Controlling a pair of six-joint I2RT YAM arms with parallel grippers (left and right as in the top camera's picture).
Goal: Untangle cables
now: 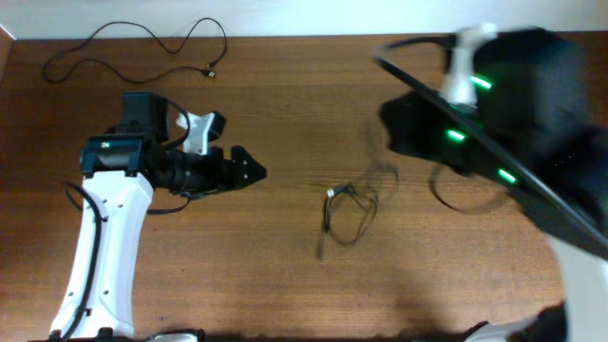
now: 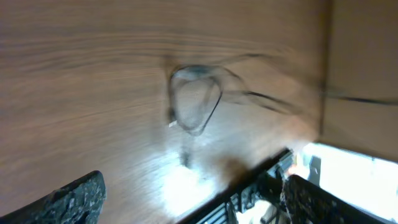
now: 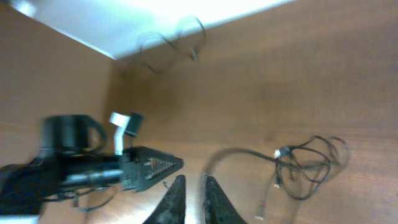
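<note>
1. Mid-table, slightly R of centre: tangle (image 1: 350, 204) of thin black cables. Loops overlap, w/ a plug (image 1: 331, 193) at its L edge. Can't tell how many cords are in it.
2. Far-L corner: one loose cable (image 1: 133, 43) lies spread in waves, well apart from tangle, one end toward centre.
3. Only bare wood btwn L gripper (image 1: 255, 171) and tangle. R arm (image 1: 513, 85) looms big & blurred over far-R part of overhead view, hiding the table under it.
4. L arm (image 1: 104, 218): white, reaches in from near edge, wrist turned so gripper points R toward tangle. It is near, not touching. Jaws wide apart, empty.
5. R arm: raised above the table, green lights (image 1: 457, 136) on. R gripper (image 3: 193, 182) points down at the wood, tangle off to one side, one strand of it running up to the fingertips. Fingers almost together w/ a slim gap, a thin black cable btwn them.
6. Surface: brown wood-grain table (image 1: 285, 104), glare patch in L wrist view. Pale wall (image 1: 285, 14) along far edge.
</note>
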